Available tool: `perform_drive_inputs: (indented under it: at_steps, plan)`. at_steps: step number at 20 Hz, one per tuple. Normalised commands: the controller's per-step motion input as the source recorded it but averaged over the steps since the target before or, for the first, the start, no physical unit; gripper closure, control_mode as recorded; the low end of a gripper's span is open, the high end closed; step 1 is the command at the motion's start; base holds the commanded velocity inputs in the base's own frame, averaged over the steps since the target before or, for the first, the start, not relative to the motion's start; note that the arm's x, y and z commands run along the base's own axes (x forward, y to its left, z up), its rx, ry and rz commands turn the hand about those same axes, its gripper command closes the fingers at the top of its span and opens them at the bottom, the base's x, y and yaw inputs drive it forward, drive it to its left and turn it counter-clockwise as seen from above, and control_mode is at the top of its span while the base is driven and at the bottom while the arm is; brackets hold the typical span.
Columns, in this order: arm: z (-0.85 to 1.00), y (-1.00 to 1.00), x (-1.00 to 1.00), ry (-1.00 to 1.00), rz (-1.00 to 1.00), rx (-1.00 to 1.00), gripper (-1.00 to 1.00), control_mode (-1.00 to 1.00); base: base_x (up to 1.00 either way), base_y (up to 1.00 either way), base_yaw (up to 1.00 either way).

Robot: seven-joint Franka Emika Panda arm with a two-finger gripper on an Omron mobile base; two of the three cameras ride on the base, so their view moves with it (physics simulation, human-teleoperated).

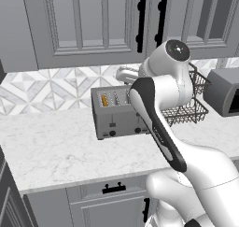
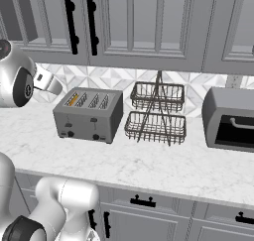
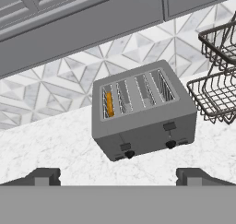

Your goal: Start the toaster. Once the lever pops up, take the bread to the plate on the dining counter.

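On the marble tabletop (image 1: 56,146) the toaster (image 3: 143,112) holds the bread (image 3: 109,104) in its leftmost slot. You have already pressed the lever (image 3: 125,147). Your claw (image 3: 118,177) hovers above, jaws wide and empty. Toasting and delivery to the plate remain.

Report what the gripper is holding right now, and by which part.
Nothing is held. The gripper hangs open above the counter, short of the toaster; the bread sits in the toaster's leftmost slot.
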Motion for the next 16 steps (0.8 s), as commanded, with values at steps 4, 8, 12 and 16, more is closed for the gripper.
perform_drive_inputs:
  at_steps: [4,8,12,16]
  plan:
    - [0.00,0.00,0.00,0.00,0.00,0.00,-1.00,-1.00,0.00,0.00,0.00]
    - [0.00,0.00,0.00,0.00,0.00,0.00,-1.00,-1.00,0.00,0.00,0.00]
    - [0.00,0.00,0.00,0.00,0.00,0.00,-1.00,-1.00,0.00,0.00,0.00]
    - [0.00,0.00,0.00,0.00,0.00,0.00,-1.00,-1.00,0.00,0.00,0.00]
